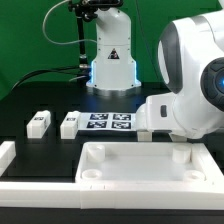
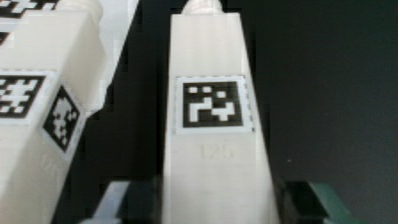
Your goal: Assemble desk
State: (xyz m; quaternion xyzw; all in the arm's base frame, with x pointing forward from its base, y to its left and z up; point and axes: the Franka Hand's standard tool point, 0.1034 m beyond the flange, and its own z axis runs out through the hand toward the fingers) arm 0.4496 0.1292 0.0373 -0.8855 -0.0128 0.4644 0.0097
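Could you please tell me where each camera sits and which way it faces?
Exterior view: off the arm, facing the robot base across the desk top; the arm fills the exterior view's right.
Wrist view: on the wrist, looking along a tagged leg gripped by the end effector.
Shared: tagged legs on the black table; which ones, unclear.

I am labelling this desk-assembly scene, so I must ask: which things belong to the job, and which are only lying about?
Belong to the job: the desk top, two small legs on the table, the tagged leg gripped between the gripper fingers, another leg beside it.

Only lying about: the marker board, the white rail at the table edge.
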